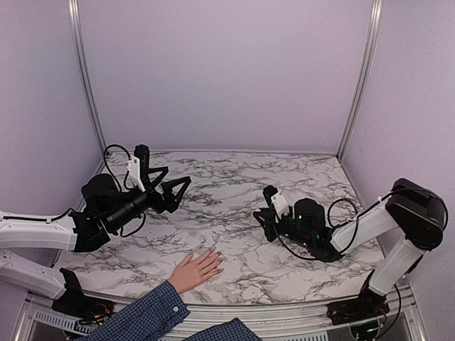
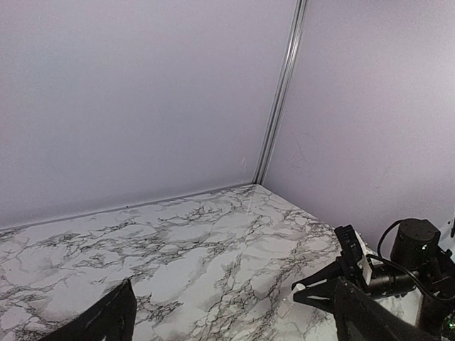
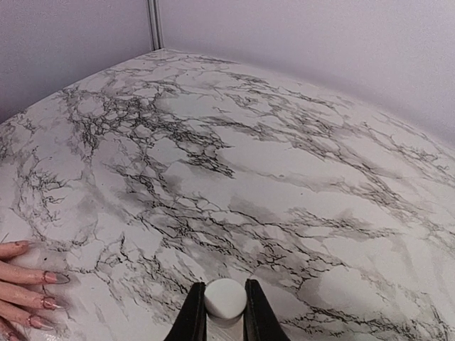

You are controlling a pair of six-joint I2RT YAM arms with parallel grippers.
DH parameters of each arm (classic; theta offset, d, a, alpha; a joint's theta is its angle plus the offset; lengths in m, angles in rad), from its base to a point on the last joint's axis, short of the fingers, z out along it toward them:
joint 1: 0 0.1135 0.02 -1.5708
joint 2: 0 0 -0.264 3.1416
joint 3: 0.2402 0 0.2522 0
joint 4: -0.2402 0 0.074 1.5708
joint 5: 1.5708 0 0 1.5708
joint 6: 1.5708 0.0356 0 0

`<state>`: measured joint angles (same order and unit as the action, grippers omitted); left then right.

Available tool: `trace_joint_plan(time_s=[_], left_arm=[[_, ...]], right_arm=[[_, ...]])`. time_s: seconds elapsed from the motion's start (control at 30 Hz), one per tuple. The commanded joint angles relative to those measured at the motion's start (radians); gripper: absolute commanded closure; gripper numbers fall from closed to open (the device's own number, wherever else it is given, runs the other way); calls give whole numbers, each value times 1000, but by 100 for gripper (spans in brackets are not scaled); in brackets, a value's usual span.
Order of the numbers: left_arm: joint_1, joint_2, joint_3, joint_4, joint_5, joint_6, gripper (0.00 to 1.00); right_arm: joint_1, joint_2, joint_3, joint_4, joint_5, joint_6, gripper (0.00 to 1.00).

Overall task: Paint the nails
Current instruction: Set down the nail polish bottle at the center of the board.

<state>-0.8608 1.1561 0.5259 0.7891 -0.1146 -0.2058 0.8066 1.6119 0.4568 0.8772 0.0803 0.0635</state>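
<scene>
Nails (image 3: 57, 278): long, pointed, glossy pink, flat on the veined marble desk (image 1: 234, 177) by its near edge. Left hand (image 1: 178, 175): spread wide, well apart. Right hand (image 3: 225, 316): pinching a round white cap (image 3: 225, 295); open marble between.

Cut off by the right wrist view's left edge: hand (image 3: 20, 288), bar a few fingertips. From above, nails (image 3: 57, 278) too small to tell. Cropped at bottom edges: white cap (image 3: 225, 298) pinched in right gripper (image 3: 225, 287), body unseen; left gripper (image 2: 213, 295) finger bases; sleeve (image 1: 138, 318).
</scene>
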Motion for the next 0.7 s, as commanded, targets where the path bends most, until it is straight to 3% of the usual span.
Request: trace_joint_plan(time_s=[0.0,0.43,0.67], left_arm=[[8,-8,-1,29,-14,-7,1],[12,-9,-3,29,-17,3,1],[16,-6,0,29,-14,5,1]], right_arm=[[-21,56,-10,128,6,15,100],[-27,204,-10,263,2,-1,96],[-26,219,-4,257,-15,6,86]])
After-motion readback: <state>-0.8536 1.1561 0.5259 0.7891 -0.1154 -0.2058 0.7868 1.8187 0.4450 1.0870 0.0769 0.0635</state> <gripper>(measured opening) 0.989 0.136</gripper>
